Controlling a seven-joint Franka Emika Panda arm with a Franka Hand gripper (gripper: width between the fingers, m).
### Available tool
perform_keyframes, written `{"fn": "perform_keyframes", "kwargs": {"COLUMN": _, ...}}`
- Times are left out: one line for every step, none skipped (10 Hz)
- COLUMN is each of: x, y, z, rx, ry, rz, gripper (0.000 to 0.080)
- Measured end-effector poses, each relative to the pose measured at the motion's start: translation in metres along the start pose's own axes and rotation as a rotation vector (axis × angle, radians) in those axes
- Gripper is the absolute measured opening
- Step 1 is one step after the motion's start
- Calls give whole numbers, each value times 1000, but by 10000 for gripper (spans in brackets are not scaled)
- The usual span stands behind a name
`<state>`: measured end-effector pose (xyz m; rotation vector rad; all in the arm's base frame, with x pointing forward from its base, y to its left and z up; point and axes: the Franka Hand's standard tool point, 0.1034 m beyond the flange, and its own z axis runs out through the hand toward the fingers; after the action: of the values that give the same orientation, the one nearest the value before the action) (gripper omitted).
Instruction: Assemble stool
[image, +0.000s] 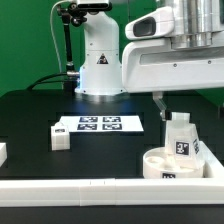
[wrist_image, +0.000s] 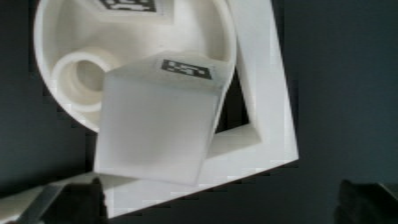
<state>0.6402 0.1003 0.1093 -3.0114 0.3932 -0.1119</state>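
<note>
Jaws wide open, empty. In the exterior view, a leg block (image: 180, 138) stands on the seat (image: 152, 160), four o'clock from the marker board (image: 98, 124).

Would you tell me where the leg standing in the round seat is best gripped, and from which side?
Probably its free upper end, from above, closing across its flat sides: the leg stands roughly upright in the seat, whose rim crowds its base.

The round white plastic disc seat (image: 152, 162) looks smooth, with a soft sheen. So does the small white rectangular plastic leg block (image: 181, 132) on it. Their square black-and-white tags (wrist_image: 187, 68) look matt and printed. The black tabletop (image: 30, 115) is matt, and the white robot arm casing (image: 165, 62) is glossy.
</note>
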Motion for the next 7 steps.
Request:
{"fn": "perform_keyframes", "kwargs": {"x": 1, "y": 1, "z": 0, "rx": 0, "ry": 0, "rz": -61, "gripper": 649}}
{"fn": "perform_keyframes", "kwargs": {"x": 1, "y": 2, "z": 0, "rx": -1, "ry": 0, "rz": -93, "gripper": 649}}
{"fn": "perform_keyframes", "kwargs": {"x": 1, "y": 3, "z": 0, "rx": -3, "ry": 1, "rz": -184, "gripper": 649}}
{"fn": "perform_keyframes", "kwargs": {"x": 1, "y": 4, "z": 0, "rx": -10, "ry": 1, "rz": -265, "gripper": 649}}
{"fn": "perform_keyframes", "kwargs": {"x": 0, "y": 5, "z": 2, "rx": -19, "ry": -3, "rz": -404, "gripper": 649}}
{"fn": "perform_keyframes", "kwargs": {"x": -1, "y": 4, "z": 3, "rx": -25, "ry": -4, "rz": -519, "gripper": 649}}
{"fn": "perform_keyframes", "kwargs": {"x": -2, "y": 4, "z": 4, "rx": -30, "ry": -8, "rz": -616, "gripper": 649}}
